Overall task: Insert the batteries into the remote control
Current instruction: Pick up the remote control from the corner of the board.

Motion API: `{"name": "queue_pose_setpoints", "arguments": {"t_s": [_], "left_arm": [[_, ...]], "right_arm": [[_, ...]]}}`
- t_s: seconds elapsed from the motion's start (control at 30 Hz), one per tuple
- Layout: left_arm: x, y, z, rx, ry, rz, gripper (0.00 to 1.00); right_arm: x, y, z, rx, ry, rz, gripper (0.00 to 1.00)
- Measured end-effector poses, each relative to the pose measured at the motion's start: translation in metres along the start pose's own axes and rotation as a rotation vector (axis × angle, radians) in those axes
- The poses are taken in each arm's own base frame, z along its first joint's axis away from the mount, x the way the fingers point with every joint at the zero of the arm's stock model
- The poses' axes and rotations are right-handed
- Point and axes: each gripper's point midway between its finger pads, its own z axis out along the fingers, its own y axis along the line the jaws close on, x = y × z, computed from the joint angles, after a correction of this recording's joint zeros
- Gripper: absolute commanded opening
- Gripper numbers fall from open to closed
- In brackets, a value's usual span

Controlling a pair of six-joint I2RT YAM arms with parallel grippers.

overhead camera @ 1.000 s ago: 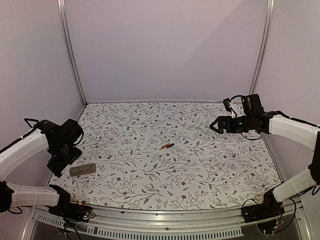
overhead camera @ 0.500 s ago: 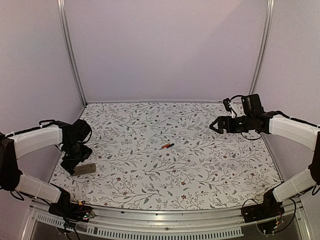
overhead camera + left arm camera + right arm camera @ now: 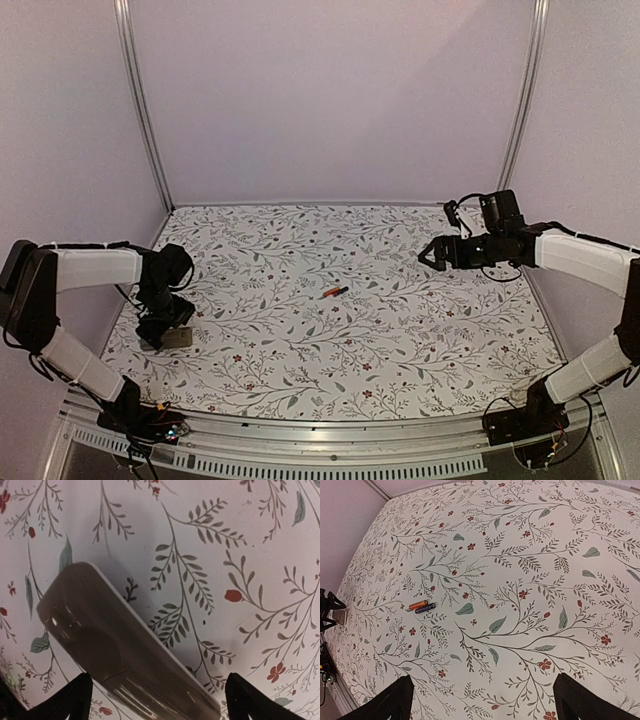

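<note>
Down near the left front corner of the flower-printed table (image 3: 400, 340) the remote control (image 3: 120, 650) lies flat, a plain grey-brown face up. It runs on a slant between the fingers of the left gripper (image 3: 158, 328), which is lowered over it with jaws spread wide; whether either finger touches it cannot be told. The batteries (image 3: 422, 606) lie well apart from it near the middle of the table, an orange one and a dark one side by side. Over the far right side hangs the right gripper (image 3: 428, 253), spread wide and holding nothing.
</note>
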Motion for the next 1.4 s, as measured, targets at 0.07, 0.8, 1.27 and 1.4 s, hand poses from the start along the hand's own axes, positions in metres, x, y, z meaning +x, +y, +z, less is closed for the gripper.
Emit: {"name": "queue_pose_setpoints", "arguments": {"t_s": [0.07,0.8,1.27,1.4], "left_arm": [[0.000,0.000,0.001,-0.005,-0.001,0.003,0.84],[0.022,-0.076,-0.013,0.169,-0.030,0.351,0.54],[0.164,-0.190,-0.115,0.681,-0.232,1.162,0.53],[0.218,-0.199,-0.141,0.821,-0.280,1.350,0.53]], "right_arm": [[0.001,-0.001,0.001,0.001,0.004,0.000,0.99],[-0.001,0.000,0.001,0.001,0.016,-0.004,0.99],[-0.008,0.028,0.002,-0.170,-0.009,0.123,0.99],[-0.011,0.039,0.000,-0.225,-0.018,0.180,0.98]]}}
